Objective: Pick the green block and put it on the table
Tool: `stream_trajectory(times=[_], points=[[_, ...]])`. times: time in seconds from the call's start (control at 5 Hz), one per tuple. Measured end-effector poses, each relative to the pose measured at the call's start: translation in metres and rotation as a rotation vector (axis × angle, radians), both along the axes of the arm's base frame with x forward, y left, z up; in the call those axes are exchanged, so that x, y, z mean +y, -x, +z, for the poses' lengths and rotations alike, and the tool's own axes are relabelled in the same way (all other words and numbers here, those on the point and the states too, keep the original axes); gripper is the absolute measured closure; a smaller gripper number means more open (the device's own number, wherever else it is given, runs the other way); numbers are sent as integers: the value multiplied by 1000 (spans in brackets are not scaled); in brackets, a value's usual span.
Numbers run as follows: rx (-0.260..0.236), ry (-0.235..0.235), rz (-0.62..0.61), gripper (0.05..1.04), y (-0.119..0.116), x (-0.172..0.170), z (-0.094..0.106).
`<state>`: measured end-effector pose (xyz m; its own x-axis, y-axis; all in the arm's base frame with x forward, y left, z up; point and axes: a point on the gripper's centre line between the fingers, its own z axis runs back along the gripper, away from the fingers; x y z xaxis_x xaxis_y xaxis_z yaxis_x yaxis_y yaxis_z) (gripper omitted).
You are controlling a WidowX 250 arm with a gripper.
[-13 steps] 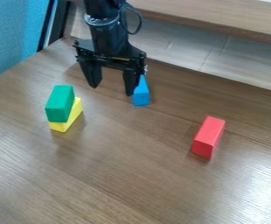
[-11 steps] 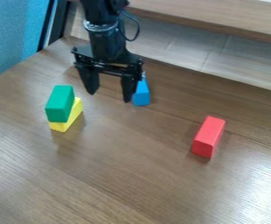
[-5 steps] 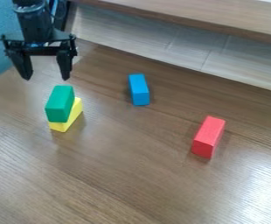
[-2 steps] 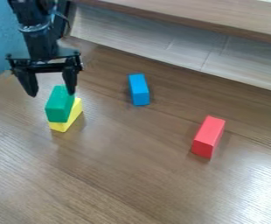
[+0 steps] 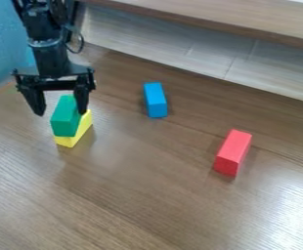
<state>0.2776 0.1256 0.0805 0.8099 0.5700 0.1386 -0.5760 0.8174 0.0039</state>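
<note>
In the left part of the frame, the gripper (image 5: 60,114) hangs down from the upper left with its fingers spread, holding nothing. The green block (image 5: 66,116) lies on the yellow block (image 5: 75,135), left of centre, its upper part showing between the fingers; whether the right finger touches it, I cannot tell. The yellow block rests on the table (image 5: 141,195). The blue block (image 5: 155,100) lies on the table just above the middle of the frame, and the red block (image 5: 233,152) lies on it right of centre, well apart from the others.
</note>
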Motion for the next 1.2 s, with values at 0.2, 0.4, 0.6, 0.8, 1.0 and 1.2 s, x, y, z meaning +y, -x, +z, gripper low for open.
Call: stream_trajectory(times=[0.2,0.4,0.6,0.8,1.0,1.2], points=[[8,-7,1,83,0,2,-4],[30,-11,7,137,2,3,-13],[40,-22,26,423,4,5,-16],[31,-8,38,498,4,3,-17],[7,1,-42,498,-3,-16,-8],[-18,25,-155,498,-12,-43,-2]])
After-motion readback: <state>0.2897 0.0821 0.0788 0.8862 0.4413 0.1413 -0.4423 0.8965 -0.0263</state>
